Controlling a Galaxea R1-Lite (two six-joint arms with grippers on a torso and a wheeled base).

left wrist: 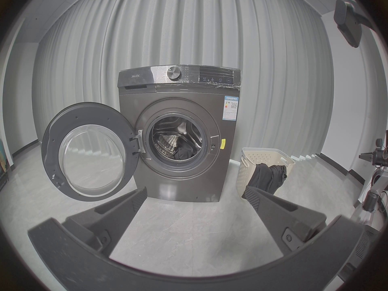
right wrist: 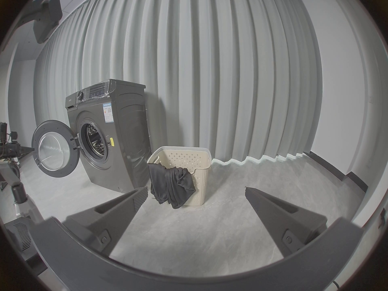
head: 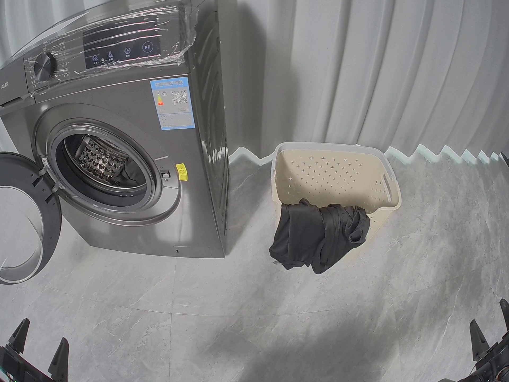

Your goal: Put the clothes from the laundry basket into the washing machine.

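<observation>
Black clothing [head: 318, 234] is draped over the front rim of the laundry basket [head: 339, 152], beside the washing machine [head: 204, 149], whose door [head: 21, 218] is swung open. A blue label [head: 173, 103] and a yellow sticker [head: 182, 172] are stuck on its front. The left gripper [left wrist: 194, 190] and right gripper [right wrist: 195, 190] are spread wide, empty.

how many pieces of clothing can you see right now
2: one dark garment draped over the laundry basket's front rim, one dark piece inside the washing machine drum. More may be hidden in either.
</observation>
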